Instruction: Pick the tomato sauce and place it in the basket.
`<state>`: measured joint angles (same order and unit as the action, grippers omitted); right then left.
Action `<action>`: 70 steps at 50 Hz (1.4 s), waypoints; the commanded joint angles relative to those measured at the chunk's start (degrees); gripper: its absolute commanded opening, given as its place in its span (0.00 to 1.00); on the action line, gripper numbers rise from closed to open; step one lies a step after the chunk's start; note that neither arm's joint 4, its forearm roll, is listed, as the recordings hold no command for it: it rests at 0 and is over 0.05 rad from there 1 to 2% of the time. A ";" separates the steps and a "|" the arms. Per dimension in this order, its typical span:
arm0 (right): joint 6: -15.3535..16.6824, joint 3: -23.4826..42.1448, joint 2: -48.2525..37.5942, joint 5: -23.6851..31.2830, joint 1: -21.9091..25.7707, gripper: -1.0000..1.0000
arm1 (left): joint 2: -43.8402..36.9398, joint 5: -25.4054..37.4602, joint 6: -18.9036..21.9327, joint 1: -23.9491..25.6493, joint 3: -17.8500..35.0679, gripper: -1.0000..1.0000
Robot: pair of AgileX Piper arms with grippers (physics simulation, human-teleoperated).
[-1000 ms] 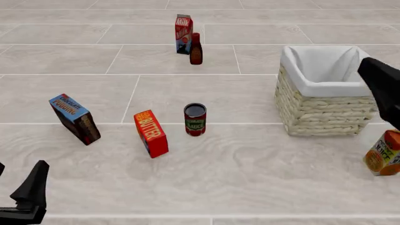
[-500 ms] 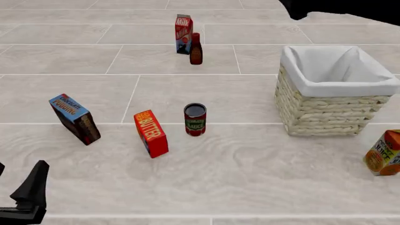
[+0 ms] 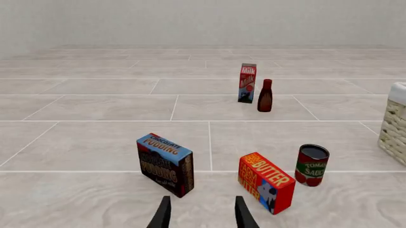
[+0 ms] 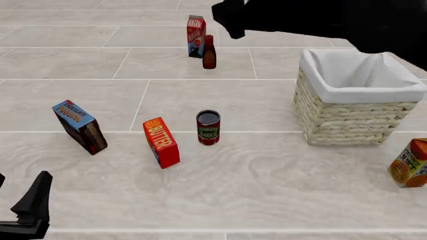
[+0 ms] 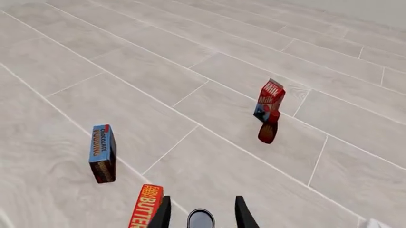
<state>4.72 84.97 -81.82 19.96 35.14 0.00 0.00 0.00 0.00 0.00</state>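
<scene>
The left pincer [image 4: 27, 210] is seen parked at the near left edge of the bench [image 4: 267, 185], well apart from everything; in the left wrist view its fingers [image 3: 162, 216] stand spread with nothing between them.

Landmark taken: the tomato sauce [image 4: 208, 127]. To its left a chocolate pudding box [image 4: 80, 126] is noted, leaning; just beside the can on the left a butter box [image 4: 161, 142] stands tilted, not touching it. Behind the can, far off, a milk carton [image 4: 195, 36] and a dark bottle are set close together. To the can's right the basket [image 4: 353, 100] sits upright, mouth open, lining showing. Further right and nearer, an orange juice carton [image 4: 409, 164] is partly cut by the frame edge.

The can stands upright on the bench; its long axis is vertical, dark metal top facing up, label text facing the arms' side.

Handling, judged: a rigid metal cylinder, probably moderately heavy for its size, smooth-sided and so liable to slip or roll if tipped; not fragile. A hold across the label at mid-height, fingers on opposite sides, is judged best; the free right side gives clearance, the butter box crowds the left.

The right pincer [image 5: 199, 213] hangs high above the can; its fingers [image 5: 241, 213] are parted, unloaded, with the can top between them in the right wrist view.
</scene>
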 commanded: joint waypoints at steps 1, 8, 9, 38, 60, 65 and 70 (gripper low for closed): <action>-0.96 -0.38 -4.30 -1.72 2.37 1.00 | 0.00 0.00 0.00 0.00 0.00 1.00; -0.96 -0.52 -5.24 -1.93 3.21 1.00 | 0.00 0.00 0.00 0.00 0.00 1.00; -0.99 -0.57 -5.26 -1.99 3.18 1.00 | 0.00 0.00 0.00 0.00 0.00 1.00; -3.38 -6.88 -6.78 -5.96 2.12 1.00 | 0.00 0.00 0.00 0.00 0.00 1.00; -3.78 -9.20 -10.40 -8.92 2.11 1.00 | 0.00 0.00 0.00 0.00 0.00 1.00; -3.54 -9.71 -10.51 -9.70 1.77 1.00 | 0.00 0.00 0.00 0.00 0.00 1.00; -3.39 -10.01 -10.36 -10.23 1.19 1.00 | 0.00 0.00 0.00 0.00 0.00 1.00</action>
<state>1.22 75.74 -91.80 10.92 36.99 0.00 0.00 0.00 0.00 0.00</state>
